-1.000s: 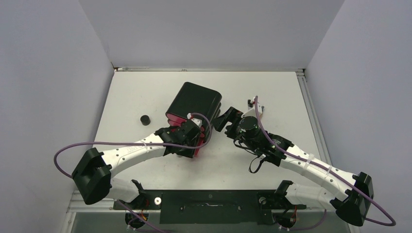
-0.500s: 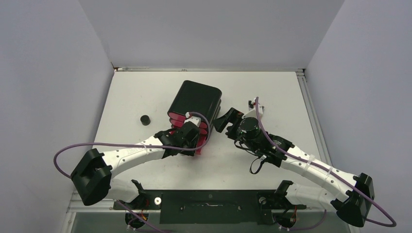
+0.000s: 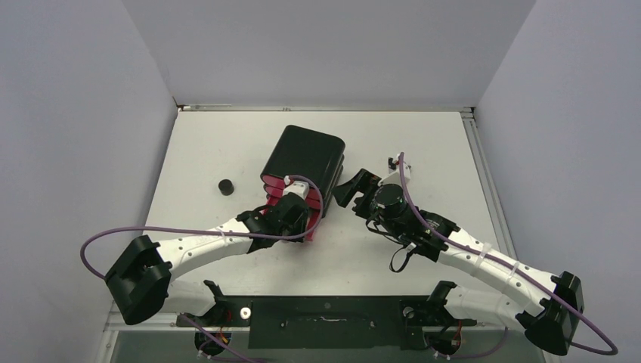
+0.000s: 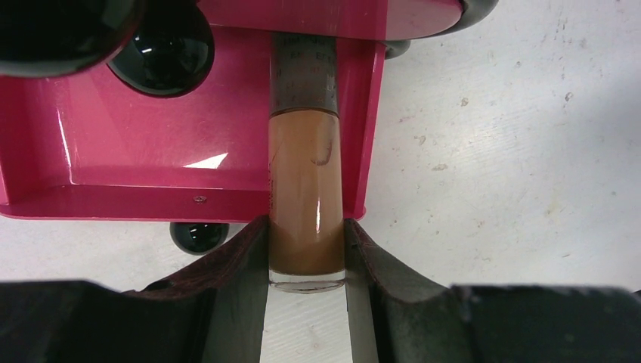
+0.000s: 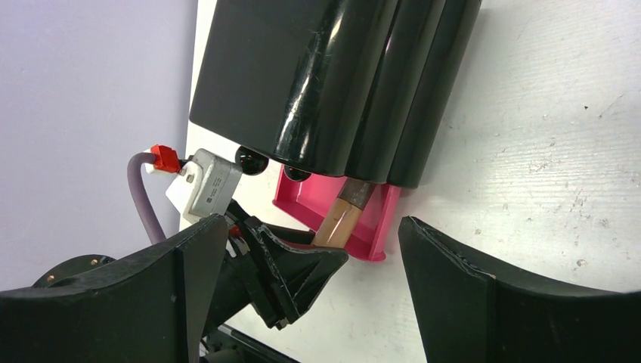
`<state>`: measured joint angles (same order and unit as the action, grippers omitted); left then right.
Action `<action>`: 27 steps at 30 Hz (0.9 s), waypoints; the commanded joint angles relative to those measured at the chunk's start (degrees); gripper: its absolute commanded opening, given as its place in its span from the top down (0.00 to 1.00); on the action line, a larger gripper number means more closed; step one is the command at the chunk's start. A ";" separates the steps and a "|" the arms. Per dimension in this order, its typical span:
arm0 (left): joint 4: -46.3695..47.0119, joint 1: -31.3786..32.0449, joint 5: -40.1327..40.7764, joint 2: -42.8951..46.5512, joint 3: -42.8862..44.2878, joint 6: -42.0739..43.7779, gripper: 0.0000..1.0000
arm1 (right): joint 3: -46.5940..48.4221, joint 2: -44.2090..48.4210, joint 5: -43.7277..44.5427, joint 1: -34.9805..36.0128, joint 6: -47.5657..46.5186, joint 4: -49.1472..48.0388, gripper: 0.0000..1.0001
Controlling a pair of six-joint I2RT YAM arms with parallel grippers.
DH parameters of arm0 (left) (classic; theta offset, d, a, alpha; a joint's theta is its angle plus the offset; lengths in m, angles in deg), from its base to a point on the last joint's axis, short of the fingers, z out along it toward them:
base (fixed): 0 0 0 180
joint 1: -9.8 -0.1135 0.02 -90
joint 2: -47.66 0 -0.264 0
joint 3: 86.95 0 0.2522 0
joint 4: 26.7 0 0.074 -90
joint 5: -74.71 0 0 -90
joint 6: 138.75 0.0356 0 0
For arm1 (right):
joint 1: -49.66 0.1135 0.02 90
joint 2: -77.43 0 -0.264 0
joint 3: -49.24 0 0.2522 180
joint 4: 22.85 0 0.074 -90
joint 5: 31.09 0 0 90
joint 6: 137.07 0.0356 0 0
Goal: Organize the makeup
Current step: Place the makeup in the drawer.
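Pinching the light, stiff, glossy tan tube [image 4: 306,181] at its bottom end, where slick sides could slip, the left gripper [image 4: 306,253] holds it along the pink drawer's [image 4: 151,151] right wall, while the right gripper [image 3: 349,187] hangs open, empty.

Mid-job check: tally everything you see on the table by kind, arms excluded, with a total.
Tan liquid-filled tube with dark cap: 1
Small black round jar: 1
Big black cabinet with pink drawers: 1
Total: 3
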<state>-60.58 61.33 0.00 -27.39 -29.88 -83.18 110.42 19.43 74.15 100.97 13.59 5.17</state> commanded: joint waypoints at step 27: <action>6.39 0.11 5.41 -4.16 3.97 -0.27 0.77 | -0.62 1.27 1.55 -0.64 -0.26 -0.39 0.18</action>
<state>-59.31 61.46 2.51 -31.98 -27.12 -84.08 109.89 19.93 74.55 100.64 13.59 5.34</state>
